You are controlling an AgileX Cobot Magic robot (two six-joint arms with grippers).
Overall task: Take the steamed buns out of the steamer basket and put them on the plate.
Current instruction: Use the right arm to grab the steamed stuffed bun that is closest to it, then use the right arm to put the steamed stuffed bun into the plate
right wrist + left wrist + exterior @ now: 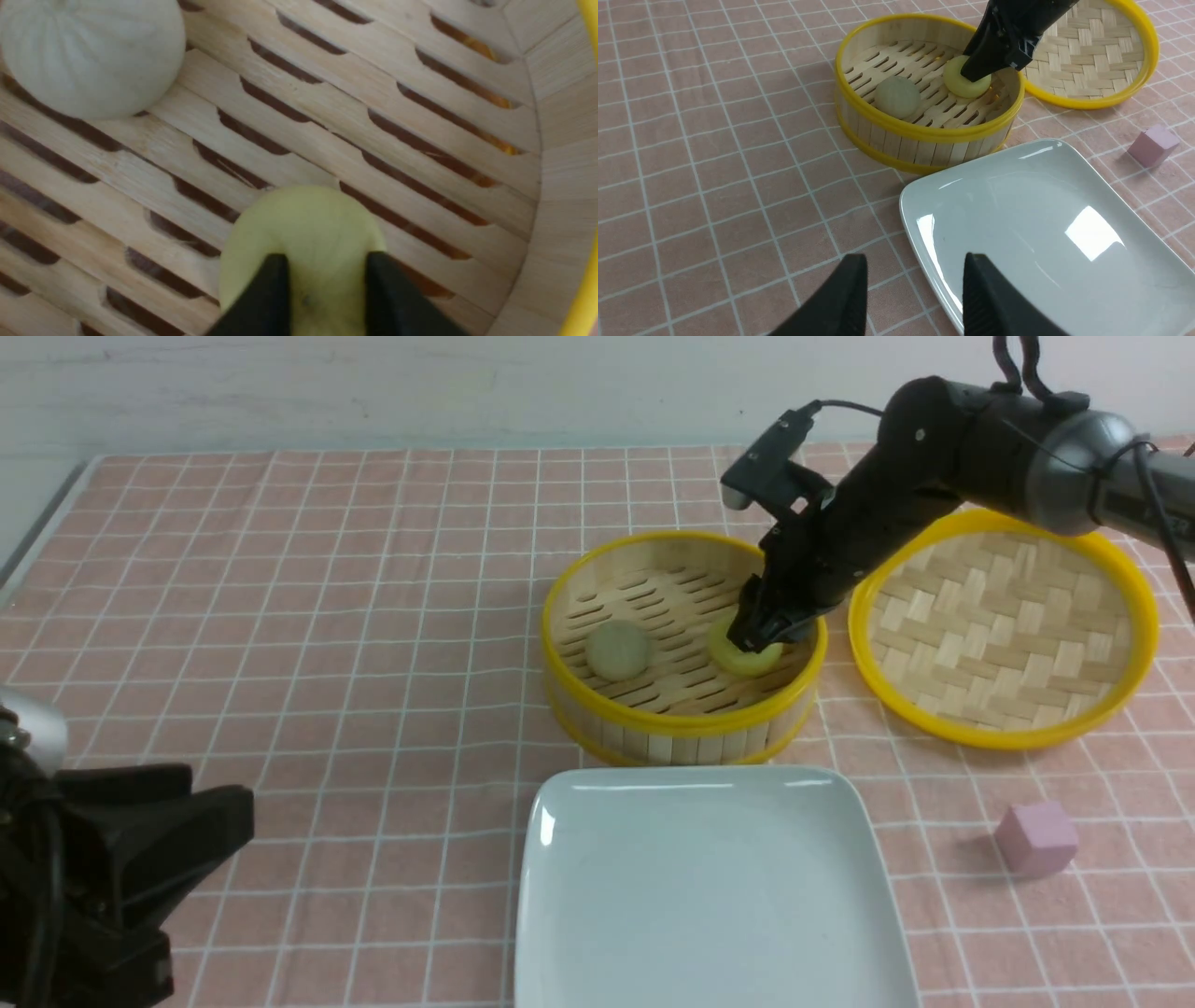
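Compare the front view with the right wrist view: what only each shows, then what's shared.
Front only: the plate, the lid, the pink cube and the basket from outside. Right wrist only: both fingers pinching the yellow bun by its sides. Shared: yellow bun, beige bun, the basket's slat floor.

lid: woven, yellow-rimmed, far right | pink cube: near right | cloth: pink checked

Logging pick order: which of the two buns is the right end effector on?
The yellow bun, pinched by the right end effector; the pale bun beside it lies untouched.
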